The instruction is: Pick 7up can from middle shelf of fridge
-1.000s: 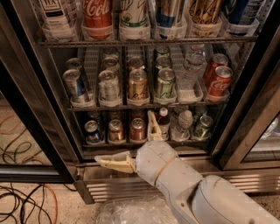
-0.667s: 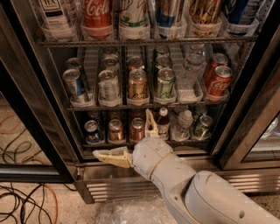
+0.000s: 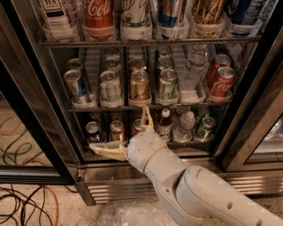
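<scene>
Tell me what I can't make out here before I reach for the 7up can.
Camera view:
- 7up can label: print too small to read.
- Bottom-rack cans: partly hidden by the open end effector below the middle shelf.
- Top-rack bottles: cut off by the top edge.

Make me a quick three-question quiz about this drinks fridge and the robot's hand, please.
1. True or false: the gripper is holding the 7up can.
2. What colour are the two cans at the right end of the middle shelf? A blue, B red, C gold.
3. Fill in: inside the fridge, the gripper hangs in front of the shelf ___ the middle one.
Key: 1 false, it is open and empty; 2 B; 3 below.
</scene>
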You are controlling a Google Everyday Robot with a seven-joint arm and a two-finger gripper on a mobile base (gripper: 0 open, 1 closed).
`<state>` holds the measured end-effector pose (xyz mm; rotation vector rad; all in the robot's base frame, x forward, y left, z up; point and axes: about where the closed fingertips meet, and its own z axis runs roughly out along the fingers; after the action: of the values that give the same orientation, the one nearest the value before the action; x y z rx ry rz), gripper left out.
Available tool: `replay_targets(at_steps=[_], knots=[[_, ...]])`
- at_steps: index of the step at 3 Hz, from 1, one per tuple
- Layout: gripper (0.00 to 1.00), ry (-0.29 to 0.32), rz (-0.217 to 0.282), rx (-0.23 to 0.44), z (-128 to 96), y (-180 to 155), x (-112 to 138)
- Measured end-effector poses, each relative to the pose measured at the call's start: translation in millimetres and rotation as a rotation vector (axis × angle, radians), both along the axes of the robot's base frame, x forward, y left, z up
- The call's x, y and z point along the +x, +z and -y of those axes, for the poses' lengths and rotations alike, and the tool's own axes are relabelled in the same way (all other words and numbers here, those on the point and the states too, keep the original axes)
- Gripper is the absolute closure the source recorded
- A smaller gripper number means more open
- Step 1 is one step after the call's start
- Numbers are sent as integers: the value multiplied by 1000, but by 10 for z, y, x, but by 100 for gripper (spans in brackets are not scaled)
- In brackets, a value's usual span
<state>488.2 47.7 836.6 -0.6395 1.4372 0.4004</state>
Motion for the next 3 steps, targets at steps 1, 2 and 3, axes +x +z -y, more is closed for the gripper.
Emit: replay_targets(at_steps=[1,2,3], knots=[[0,-2,24,-3,-73,51,88],[0,-5,39,-1,-142,91,156],[0,-18,17,10,-186,39,207]])
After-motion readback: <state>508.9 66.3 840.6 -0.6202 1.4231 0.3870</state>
